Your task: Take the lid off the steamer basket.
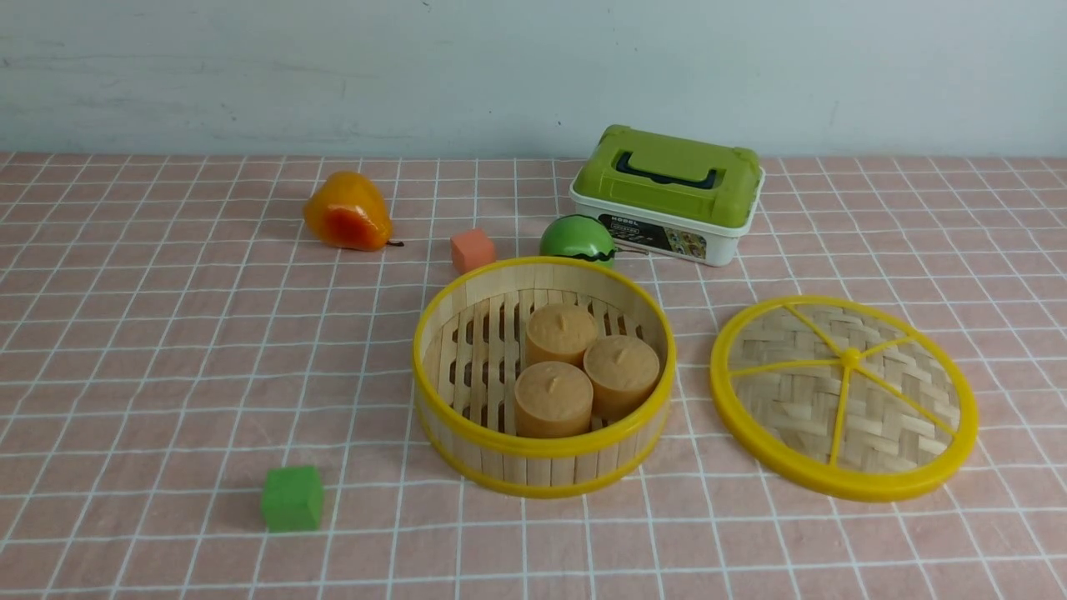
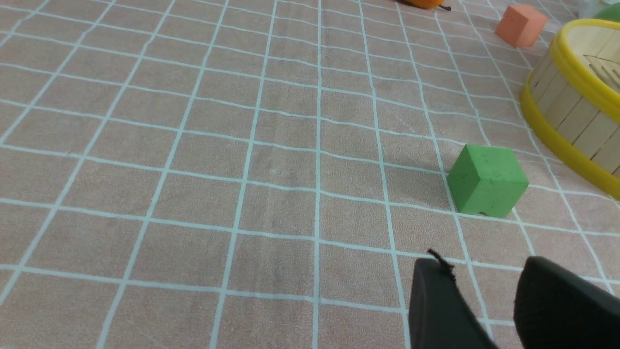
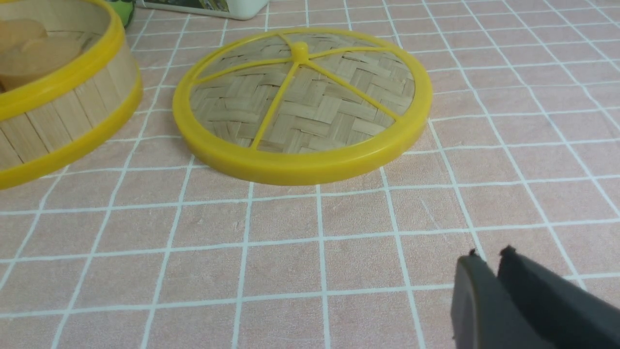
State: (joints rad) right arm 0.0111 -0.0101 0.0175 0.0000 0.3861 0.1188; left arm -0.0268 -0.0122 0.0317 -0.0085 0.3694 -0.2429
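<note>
The steamer basket (image 1: pixel 533 467) stands uncovered at mid-table, with three tan round cakes (image 1: pixel 575 371) on its slatted floor. Its lid (image 1: pixel 842 396), a woven disc with a yellow rim and spokes, lies flat on the cloth just right of it, apart from the basket. Neither arm shows in the front view. In the right wrist view my right gripper (image 3: pixel 490 253) hovers over bare cloth short of the lid (image 3: pixel 302 102), its fingers almost touching and holding nothing. My left gripper (image 2: pixel 479 264) is open and empty, over bare cloth just short of the green cube.
A green cube (image 1: pixel 292 497) sits front left, close to my left gripper (image 2: pixel 487 180). Behind the basket are an orange cube (image 1: pixel 473 250), a green melon-like ball (image 1: pixel 577 239) and a white box with a green lid (image 1: pixel 667 196). An orange pear (image 1: pixel 348 212) lies far left.
</note>
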